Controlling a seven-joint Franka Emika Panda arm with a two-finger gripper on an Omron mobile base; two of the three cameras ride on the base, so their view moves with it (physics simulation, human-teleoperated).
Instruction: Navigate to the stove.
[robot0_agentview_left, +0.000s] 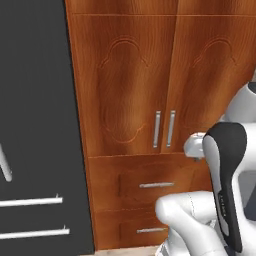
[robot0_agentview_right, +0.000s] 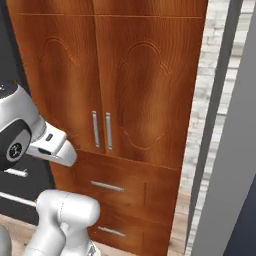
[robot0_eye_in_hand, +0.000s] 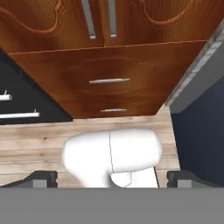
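A: Two cabinet doors (robot0_agentview_left: 150, 85) face the base in the left view; dark appliance (robot0_agentview_left: 35, 125) left of them.
B: Right view?
A: Same cabinet; brick wall (robot0_agentview_right: 202, 125) right of it.
B: Hand view?
A: Hand (robot0_eye_in_hand: 111, 178) hangs empty, fingertips apart, tucked for driving. Stove unseen, likely elsewhere.

Tall cabinet (robot0_agentview_left: 150, 85): red-brown wood w/ visible grain, semi-gloss, carved door panels. Door handles (robot0_agentview_left: 164, 129) and drawer pulls (robot0_agentview_left: 156, 185): brushed metal, light sheen. Dark appliance front (robot0_agentview_left: 35, 125): matt charcoal, smooth, w/ silver metal bar handles (robot0_agentview_left: 31, 202). Floor (robot0_eye_in_hand: 39, 144): pale wood planks, matt, grain lines. Wall strip (robot0_agentview_right: 205, 115): light grey brick/tile, rough look. Grey panel (robot0_agentview_right: 235, 150) beside it: smooth, matt. Arm shell (robot0_agentview_left: 200, 220): glossy white plastic, black plastic joint.
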